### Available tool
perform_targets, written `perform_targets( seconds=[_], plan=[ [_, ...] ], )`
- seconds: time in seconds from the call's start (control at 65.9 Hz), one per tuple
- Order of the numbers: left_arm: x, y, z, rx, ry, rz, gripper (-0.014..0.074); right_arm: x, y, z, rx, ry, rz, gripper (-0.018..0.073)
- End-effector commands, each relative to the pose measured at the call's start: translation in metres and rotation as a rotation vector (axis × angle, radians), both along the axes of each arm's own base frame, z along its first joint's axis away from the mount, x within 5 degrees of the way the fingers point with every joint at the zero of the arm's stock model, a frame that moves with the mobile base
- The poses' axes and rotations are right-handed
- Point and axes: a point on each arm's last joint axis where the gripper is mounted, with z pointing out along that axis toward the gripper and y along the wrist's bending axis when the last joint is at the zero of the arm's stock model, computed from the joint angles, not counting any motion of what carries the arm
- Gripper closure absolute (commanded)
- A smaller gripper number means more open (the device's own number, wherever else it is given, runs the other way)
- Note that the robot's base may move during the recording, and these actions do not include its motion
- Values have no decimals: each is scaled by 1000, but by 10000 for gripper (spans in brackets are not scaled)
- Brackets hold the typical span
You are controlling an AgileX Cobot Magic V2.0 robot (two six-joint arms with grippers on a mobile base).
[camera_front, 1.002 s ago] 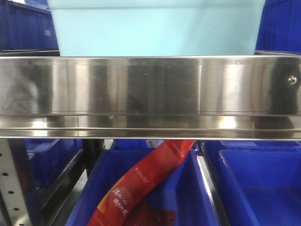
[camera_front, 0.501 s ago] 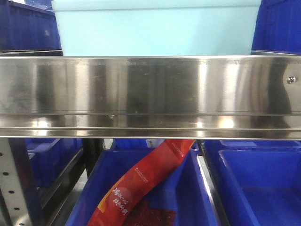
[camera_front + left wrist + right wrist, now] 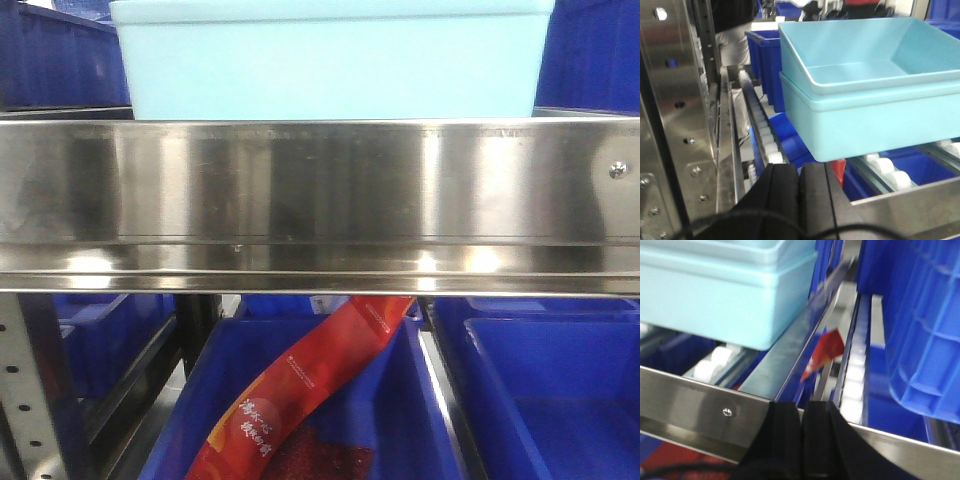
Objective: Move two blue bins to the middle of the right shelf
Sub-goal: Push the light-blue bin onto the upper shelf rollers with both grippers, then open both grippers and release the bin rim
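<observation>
your two blue bins [image 3: 870, 100] sit nested on the right shelf [image 3: 320, 190] rollers; left gripper [image 3: 800, 185] and right gripper [image 3: 802, 427] both closed, empty.

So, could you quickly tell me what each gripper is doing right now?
Left gripper: shut, holding nothing.
Right gripper: shut, holding nothing.

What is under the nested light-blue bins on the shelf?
The two blue bins rest on white roller tracks of the right shelf. Below, a dark blue crate holds a red packet. The rollers beneath the bins' middle are hidden.
</observation>
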Motion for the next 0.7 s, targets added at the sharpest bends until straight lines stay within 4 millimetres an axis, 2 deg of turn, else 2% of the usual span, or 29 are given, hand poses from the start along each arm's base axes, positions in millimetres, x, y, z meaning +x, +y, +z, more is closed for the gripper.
perform_targets(
  seconds=[0.0,0.061,0.212,0.683],
  plan=[
    [-8,2,-9,-50,-70,-21,707,-13,-5,1,15,-119,-5,721],
    [-13,5,-16,-57,-84,-22,707,-23,-8,3,31,-172,-5,721],
    [-20,9,-17,-73,-114,-21,707,-34,-11,5,52,-238,-6,721],
    [-21,9,-16,-76,-119,-21,707,-35,-11,5,52,-240,-6,721]
  ],
)
